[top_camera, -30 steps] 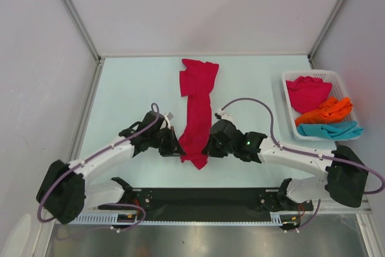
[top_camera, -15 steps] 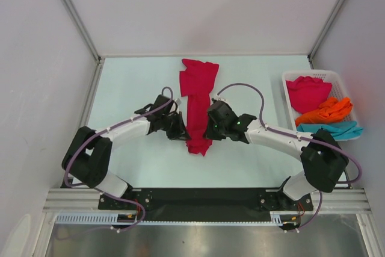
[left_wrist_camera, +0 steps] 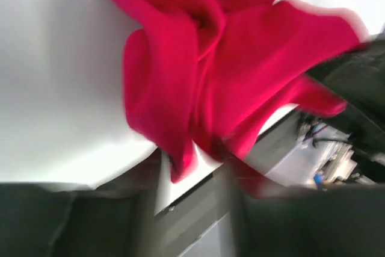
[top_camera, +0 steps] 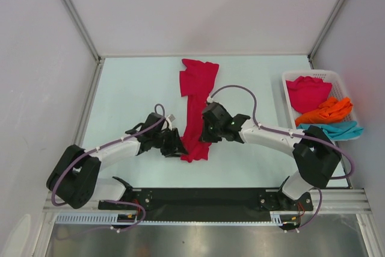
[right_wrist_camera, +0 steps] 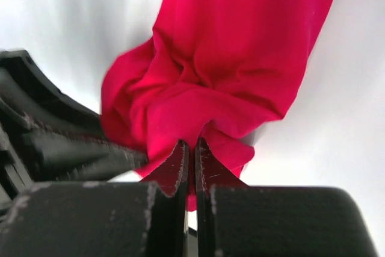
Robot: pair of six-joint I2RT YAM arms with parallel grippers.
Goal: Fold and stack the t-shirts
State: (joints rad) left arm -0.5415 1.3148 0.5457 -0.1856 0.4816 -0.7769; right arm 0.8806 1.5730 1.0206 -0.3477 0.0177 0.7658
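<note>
Folding the near end of the crimson t-shirt [top_camera: 197,97] over itself seems to be the step in hand. This shirt lies well to the left of the white basket [top_camera: 310,73], as a long narrow strip running away from the arms. Its near end is bunched, not flat.

To do the fold well, I think the two corners should land level with each other. The lump should also be pressed flat before the last corner is let go, otherwise the fold will be crooked and thick.

The right gripper [top_camera: 206,132] is on the side of the strip nearer to the basket, and its fingers [right_wrist_camera: 180,167] are closed tight on a pinch of the red cloth. The left gripper [top_camera: 175,147] is on the side away from the basket. Its jaws stand apart, and a tip of the cloth hangs between them. The left wrist view is blurred, so I cannot tell if they touch the cloth.

Both forearms reach low over the table toward the shirt. The right elbow is bent just below the basket, and the left elbow is swung far out on the opposite side.
</note>
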